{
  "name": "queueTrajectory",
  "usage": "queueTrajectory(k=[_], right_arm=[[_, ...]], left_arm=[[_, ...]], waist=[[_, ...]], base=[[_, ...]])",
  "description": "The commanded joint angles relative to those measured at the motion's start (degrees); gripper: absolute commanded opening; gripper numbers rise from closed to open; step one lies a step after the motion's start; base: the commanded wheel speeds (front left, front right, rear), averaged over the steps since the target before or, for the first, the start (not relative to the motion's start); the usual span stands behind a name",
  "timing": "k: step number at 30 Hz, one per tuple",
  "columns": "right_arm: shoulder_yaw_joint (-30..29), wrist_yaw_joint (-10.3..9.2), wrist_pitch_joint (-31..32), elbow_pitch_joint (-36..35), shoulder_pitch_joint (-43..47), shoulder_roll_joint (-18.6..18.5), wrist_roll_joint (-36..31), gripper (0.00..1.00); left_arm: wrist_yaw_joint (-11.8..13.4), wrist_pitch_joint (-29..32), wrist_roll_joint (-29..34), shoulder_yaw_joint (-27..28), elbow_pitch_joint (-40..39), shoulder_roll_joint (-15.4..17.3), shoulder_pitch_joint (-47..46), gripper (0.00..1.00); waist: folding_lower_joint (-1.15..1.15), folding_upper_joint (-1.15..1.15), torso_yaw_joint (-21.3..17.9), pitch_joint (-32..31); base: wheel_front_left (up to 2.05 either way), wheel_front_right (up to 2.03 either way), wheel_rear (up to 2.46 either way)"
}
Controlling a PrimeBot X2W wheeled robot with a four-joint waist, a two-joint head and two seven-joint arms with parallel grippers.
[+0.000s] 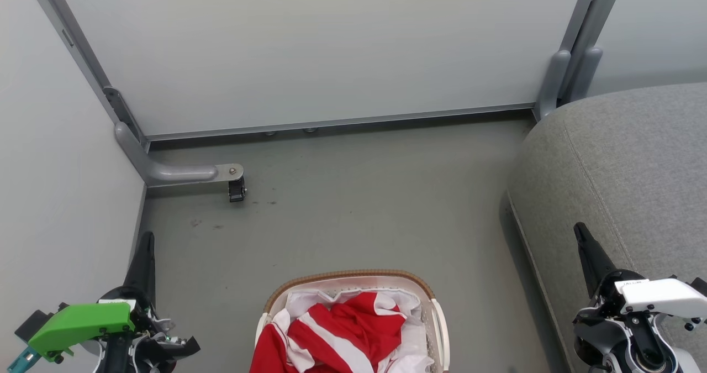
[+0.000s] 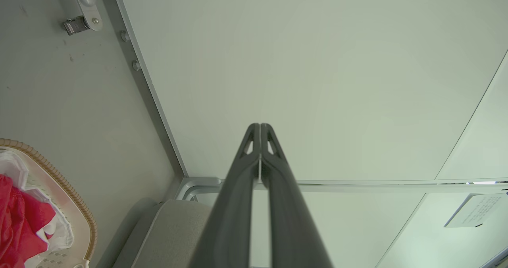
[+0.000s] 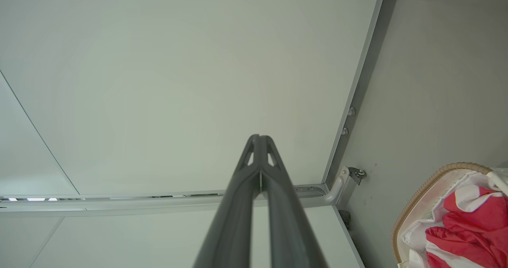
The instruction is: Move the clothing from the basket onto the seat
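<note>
In the basket (image 1: pixel 353 274), crumpled red clothing (image 1: pixel 353 323) — grey seat (image 1: pixel 635 157) nearby

Head downward, wrists forward; basket (image 1: pixel 353 274) shared

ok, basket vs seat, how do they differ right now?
The basket is small, off-white plastic with a brown woven rim; the seat is large, grey fabric. The basket holds the red-and-white clothing; the seat's visible part carries none. Both sit on the grey floor.
</note>
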Motion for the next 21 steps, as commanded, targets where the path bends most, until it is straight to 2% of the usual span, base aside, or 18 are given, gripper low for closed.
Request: queueTrajectory(k=[1, 20, 21], right_arm=[[-0.08, 0.0, 0.16, -0.21, -0.46, -0.32, 0.21, 0.0], [-0.08, 0.0, 0.16, -0.21, -0.46, -0.32, 0.21, 0.0], [0.02, 0.0, 0.0, 0.18, 0.08, 0.05, -0.01, 1.0]], left_arm=[[-0.14, 0.12, -0.19, 0.01, -0.08, 0.02, -0.62, 0.0], [-0.14, 0.12, -0.19, 0.01, -0.08, 0.02, -0.62, 0.0], [0.0, 0.0, 0.0, -0.01, 0.15, -0.02, 0.05, 1.0]], waist=[[0.0, 0.0, 0.0, 0.0], [0.0, 0.0, 0.0, 0.0], [0.0, 0.0, 0.0, 0.0]], base=[[0.0, 0.0, 0.0], [0.0, 0.0, 0.0], [0.0, 0.0, 0.0]])
